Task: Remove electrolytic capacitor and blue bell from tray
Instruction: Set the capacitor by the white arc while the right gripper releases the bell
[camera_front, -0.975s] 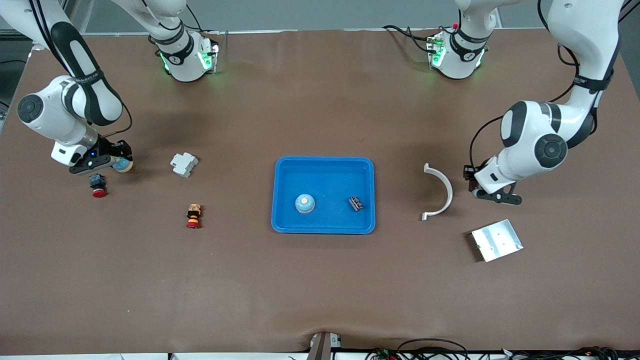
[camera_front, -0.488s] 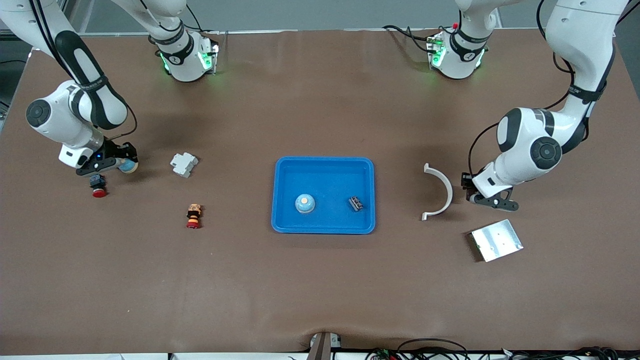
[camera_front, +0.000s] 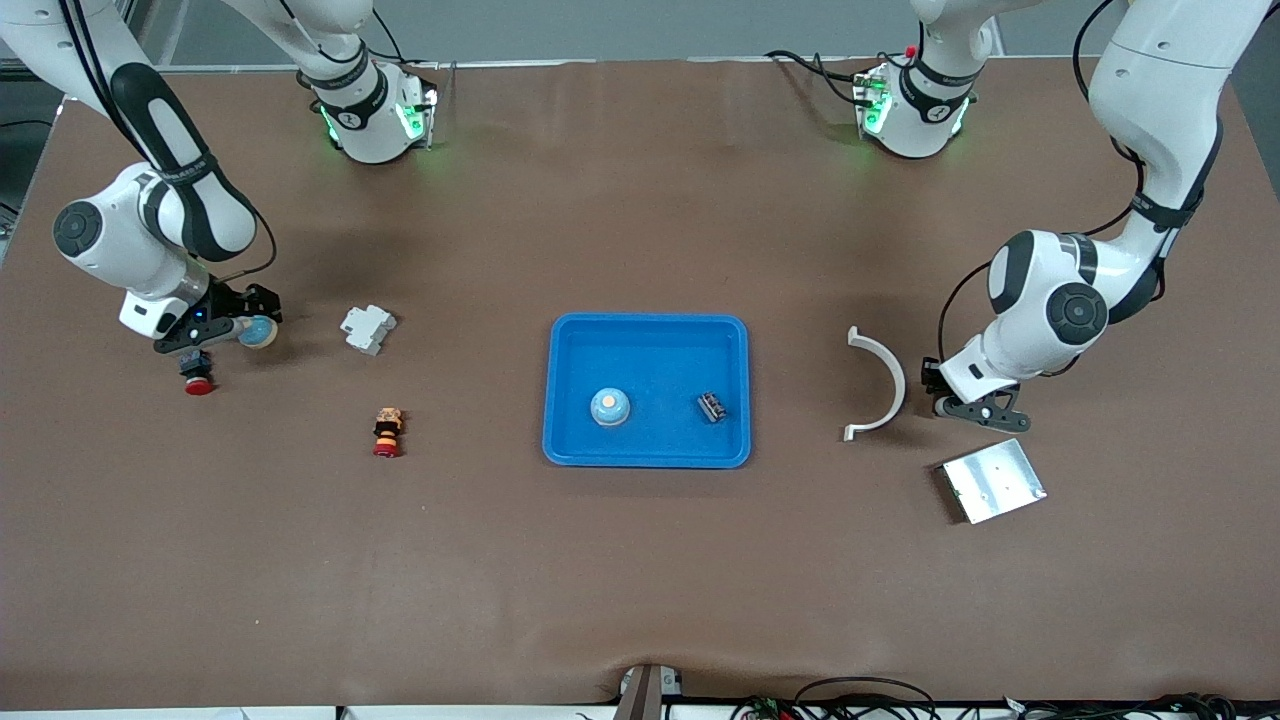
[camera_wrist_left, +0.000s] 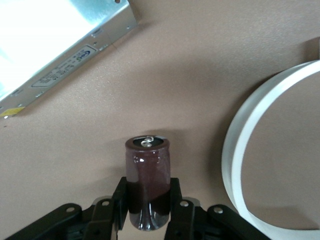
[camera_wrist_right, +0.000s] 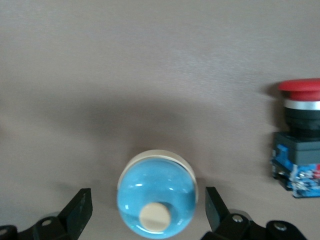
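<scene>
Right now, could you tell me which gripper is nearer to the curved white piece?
Left. The left gripper, shut on the capacitor, sits right beside the curved white piece. The right gripper is open around a bell at the right arm's end of the table.

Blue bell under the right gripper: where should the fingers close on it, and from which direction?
Grip the blue bell low on its dome, just above the pale base rim, coming straight down. The right gripper is open with one finger on each side; the dome narrows toward the button, so a high pinch would likely slip. The red pushbutton stands apart.
</scene>
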